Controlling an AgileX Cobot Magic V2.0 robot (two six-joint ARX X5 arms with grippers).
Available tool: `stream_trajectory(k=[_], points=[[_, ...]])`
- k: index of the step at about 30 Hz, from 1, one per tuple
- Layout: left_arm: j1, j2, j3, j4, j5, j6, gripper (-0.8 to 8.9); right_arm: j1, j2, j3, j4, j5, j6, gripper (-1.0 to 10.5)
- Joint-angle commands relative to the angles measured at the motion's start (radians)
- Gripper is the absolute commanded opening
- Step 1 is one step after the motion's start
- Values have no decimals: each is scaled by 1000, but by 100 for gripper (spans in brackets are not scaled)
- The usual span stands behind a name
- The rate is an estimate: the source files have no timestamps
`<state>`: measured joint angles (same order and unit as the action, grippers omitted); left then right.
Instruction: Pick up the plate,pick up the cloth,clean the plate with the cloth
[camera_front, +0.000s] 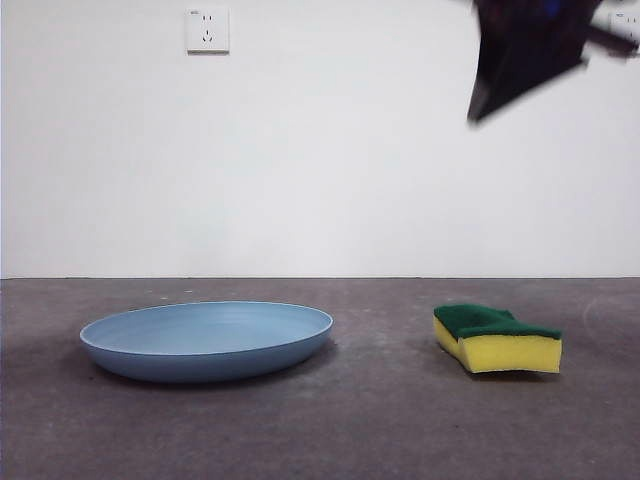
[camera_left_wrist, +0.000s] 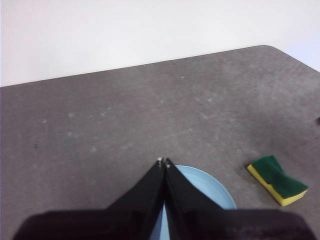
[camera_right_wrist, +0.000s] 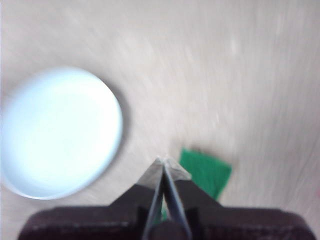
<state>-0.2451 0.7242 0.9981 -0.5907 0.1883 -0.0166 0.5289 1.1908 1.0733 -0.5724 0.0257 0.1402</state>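
The light-blue plate is sitting flat on the grey desk, lying toward 9 o'clock in the front view, and the cloth — a yellow sponge with its dark green scouring face turned up — is resting toward 3 o'clock, well apart from the plate, with bare desk between them. Neither thing is being touched. The right gripper is hanging above the desk with its two black jaws pressed together at the tips and gripping nothing; its wrist view is blurred, yet it is showing the green face of the cloth just beyond the tips and the plate off to one side. In the front view a dark, blurred arm is showing at about 1 o'clock, high over the cloth, so it is matching the right gripper. The left gripper is also hanging empty, jaws closed to a point, with the plate's rim partly hidden beneath it and the cloth lying further off. On the white wall behind, a white socket plate is sitting near 11 o'clock — no writing on it is readable, and no brand is showing on plate or cloth.
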Motion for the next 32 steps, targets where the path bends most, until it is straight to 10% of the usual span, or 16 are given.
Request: stream_trajectory(k=[1, 17, 32], points=[[-4, -21, -9, -12, -10, 50, -8, 20, -90, -5, 3, 5, -46, -16], [-4, -471, -492, 137, -142, -45, -8, 100, -570, -463, 244, 188, -26, -16], [-4, -476, -507, 144, -132, -141, -3, 100, -590, -487, 224, 243, -3, 2]])
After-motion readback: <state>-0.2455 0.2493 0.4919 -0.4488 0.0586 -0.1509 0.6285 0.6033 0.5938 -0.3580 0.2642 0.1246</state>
